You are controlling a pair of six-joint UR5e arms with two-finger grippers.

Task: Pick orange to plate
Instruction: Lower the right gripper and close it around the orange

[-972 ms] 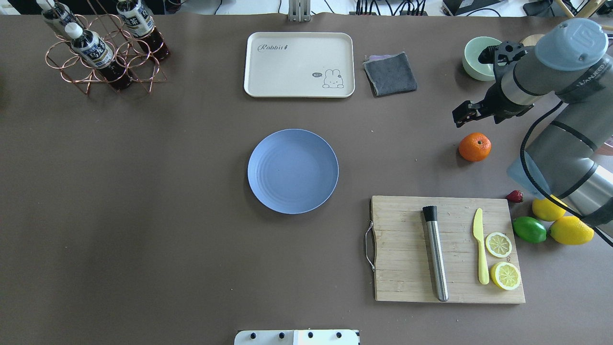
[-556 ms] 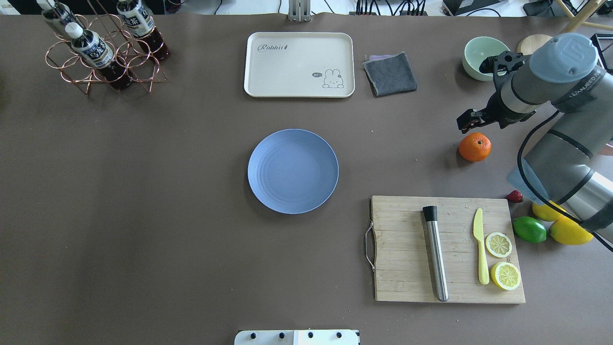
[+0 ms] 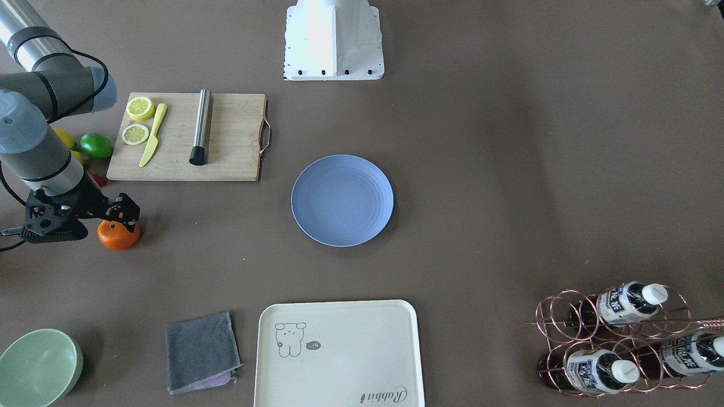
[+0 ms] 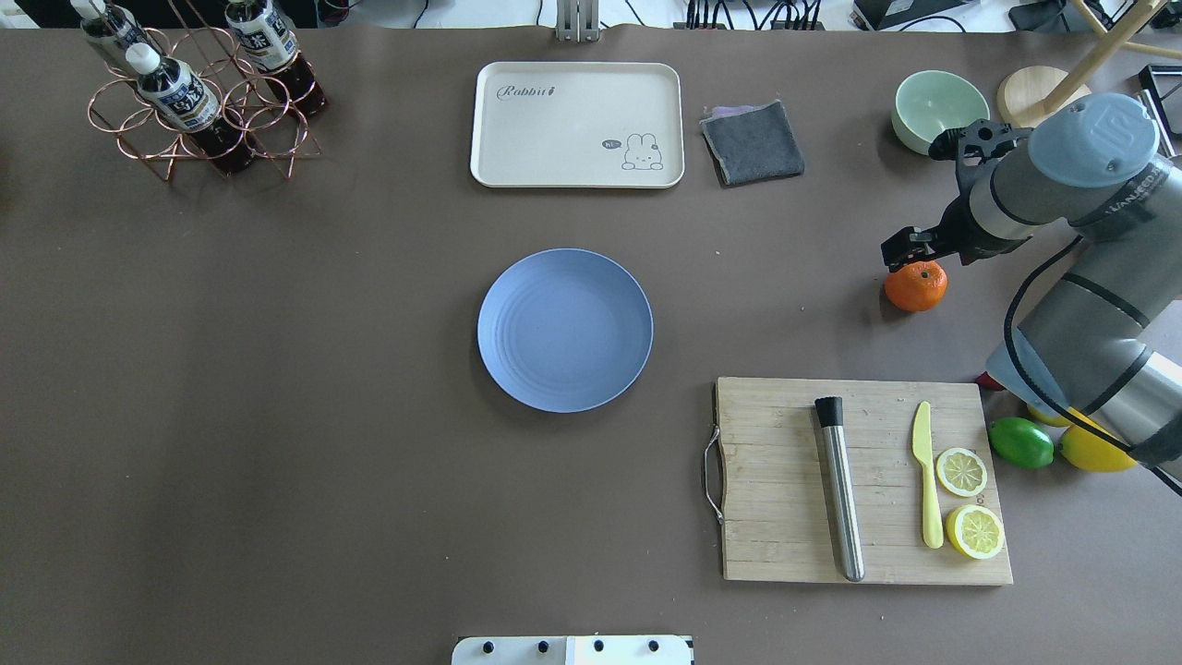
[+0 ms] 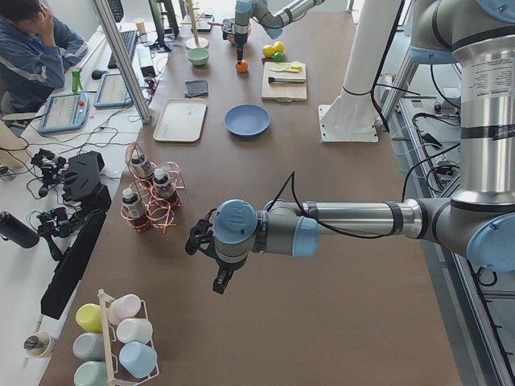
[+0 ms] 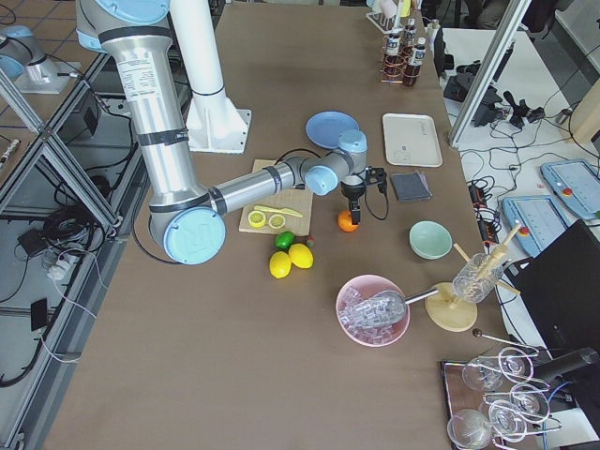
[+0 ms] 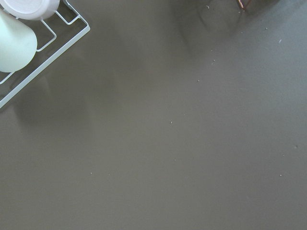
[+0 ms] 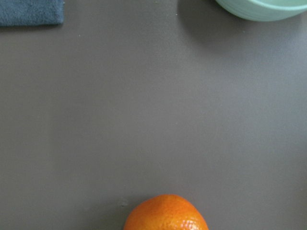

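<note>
Hanging close over the orange [image 4: 916, 286], which lies on the table [image 4: 277, 369] well apart from the plate [image 4: 564, 330], the right gripper [image 4: 907, 247] has jaws whose state I cannot tell.

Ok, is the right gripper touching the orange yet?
Not yet. Overhead and front-facing views show the right gripper overlapping the orange; neither shows contact.

Orange [image 4: 915, 285] right of plate [image 4: 564, 330], tray [image 4: 554, 129] behind plate
</note>
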